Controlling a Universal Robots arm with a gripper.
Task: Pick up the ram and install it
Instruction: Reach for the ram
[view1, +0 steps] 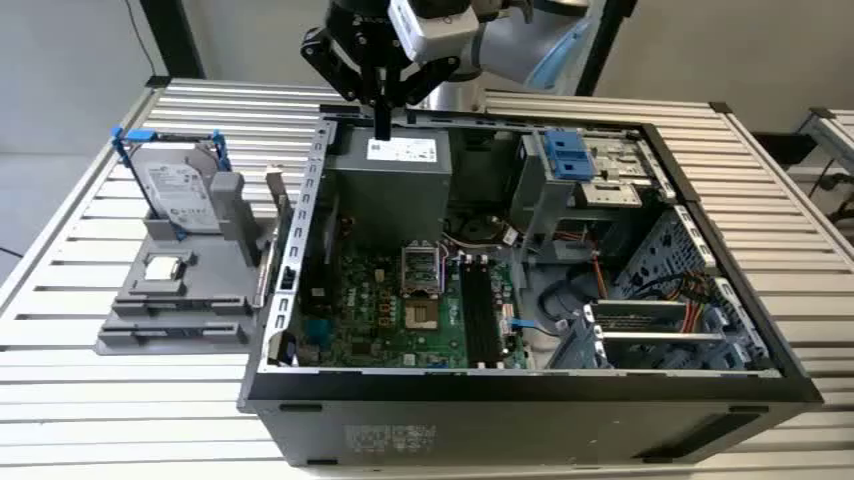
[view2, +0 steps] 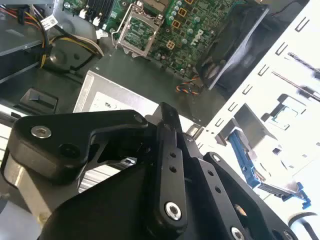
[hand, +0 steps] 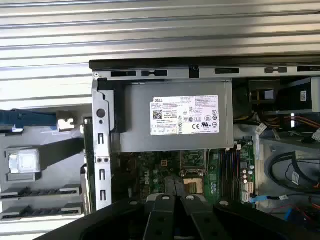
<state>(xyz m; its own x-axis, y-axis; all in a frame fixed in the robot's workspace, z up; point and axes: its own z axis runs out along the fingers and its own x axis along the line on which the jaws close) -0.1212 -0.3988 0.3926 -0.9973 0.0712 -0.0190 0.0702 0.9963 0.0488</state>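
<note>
Looking into the case (view1: 534, 385) first: memory slots (view1: 475, 305) empty. I find the ram (hand: 86, 150) on edge in the grey holder (view1: 174, 305), just outside the case wall. Gripper (view1: 383, 118) hangs above the power supply (view1: 400, 175), fingers pinched together, apparently empty. Pickup not yet done.

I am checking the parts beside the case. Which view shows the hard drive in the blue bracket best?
The exterior view: the hard drive stands upright in the grey holder, labelled face and blue bracket in plain sight. The first wrist view shows the bracket's blue edge; the second wrist view, a blue strip of it.
</note>
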